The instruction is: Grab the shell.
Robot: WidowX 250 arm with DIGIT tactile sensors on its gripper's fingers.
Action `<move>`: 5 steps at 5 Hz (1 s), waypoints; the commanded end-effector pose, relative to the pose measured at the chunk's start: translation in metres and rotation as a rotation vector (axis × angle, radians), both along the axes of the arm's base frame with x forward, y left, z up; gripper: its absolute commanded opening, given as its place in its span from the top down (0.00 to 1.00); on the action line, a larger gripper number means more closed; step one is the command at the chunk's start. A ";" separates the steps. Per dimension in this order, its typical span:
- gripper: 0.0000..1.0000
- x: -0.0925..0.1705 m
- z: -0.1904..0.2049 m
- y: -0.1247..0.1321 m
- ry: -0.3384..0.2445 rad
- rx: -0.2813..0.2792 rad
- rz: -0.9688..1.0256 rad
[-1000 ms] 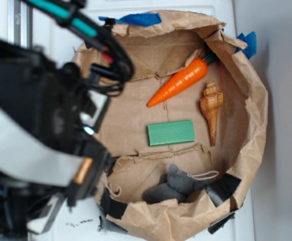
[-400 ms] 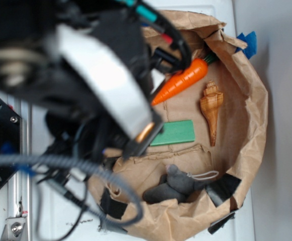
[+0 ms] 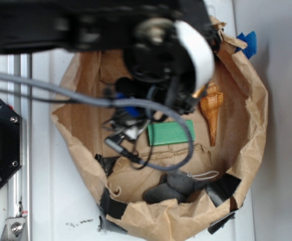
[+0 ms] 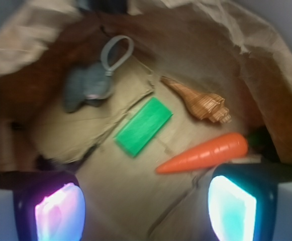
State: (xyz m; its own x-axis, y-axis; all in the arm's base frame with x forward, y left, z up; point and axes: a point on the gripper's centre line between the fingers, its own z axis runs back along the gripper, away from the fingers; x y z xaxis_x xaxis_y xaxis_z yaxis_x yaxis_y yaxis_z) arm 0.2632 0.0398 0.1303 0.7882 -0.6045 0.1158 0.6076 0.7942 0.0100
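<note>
While the gripper (image 4: 146,201) hangs above the paper bag (image 3: 246,90), its 2 fingers (image 4: 60,208) stand wide apart — holding nothing. The shell (image 4: 198,100) lies just beyond the green block (image 4: 143,125), beside the carrot (image 4: 203,153) — untouched.

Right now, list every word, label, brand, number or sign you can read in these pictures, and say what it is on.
None: no readable text in either view.
The shell, carrot, green block and grey plush mouse bear no lettering.
The paper bag is plain brown.
The arm housing is too blurred to read.
</note>
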 end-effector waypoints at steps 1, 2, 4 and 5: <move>0.00 0.041 -0.022 -0.011 -0.025 0.055 -0.080; 0.00 0.042 -0.023 -0.032 -0.031 0.054 -0.147; 0.00 0.027 -0.015 -0.047 -0.058 0.036 -0.187; 0.00 0.028 -0.010 -0.043 -0.100 0.054 -0.164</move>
State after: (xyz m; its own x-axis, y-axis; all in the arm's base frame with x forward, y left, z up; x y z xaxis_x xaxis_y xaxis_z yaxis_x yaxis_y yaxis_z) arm 0.2903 0.0037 0.1042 0.6818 -0.7231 0.1113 0.7197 0.6902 0.0753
